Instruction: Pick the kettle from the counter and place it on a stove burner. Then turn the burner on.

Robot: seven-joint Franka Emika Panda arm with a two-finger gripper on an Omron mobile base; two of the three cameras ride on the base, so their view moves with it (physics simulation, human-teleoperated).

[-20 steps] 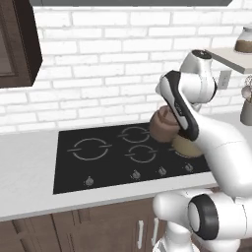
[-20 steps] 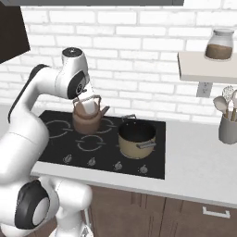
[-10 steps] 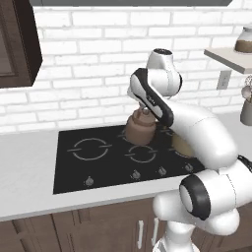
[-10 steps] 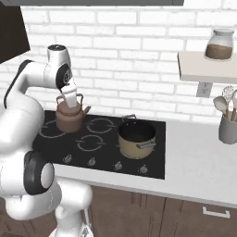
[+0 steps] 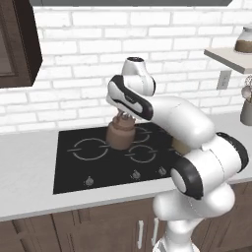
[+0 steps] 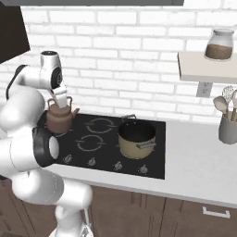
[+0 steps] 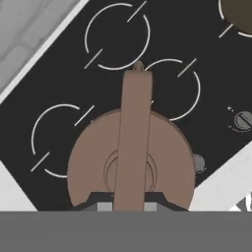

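I am seeing the end effector clamped tight on the thin arched handle of the kettle — the brown-copper body is hanging straight below the wrist, upright. In the right base view the end effector is gripping the top of the handle and the kettle is sitting over the left part of the black glass cooktop, its spout pointing toward the tan pot. I cannot tell whether its base is touching the glass or hanging just above it.

In the left base view the kettle is standing between the large ring burner on the left and the smaller rings to its right, near the back of the cooktop. From the hand camera I am looking down the handle onto the round kettle — it is covering part of a ring, with other rings showing around it and a knob off to the right.

The pale bench is running along both sides of the cooktop. A glass jar is standing on the wall shelf, and a utensil holder is standing on the bench at far right.
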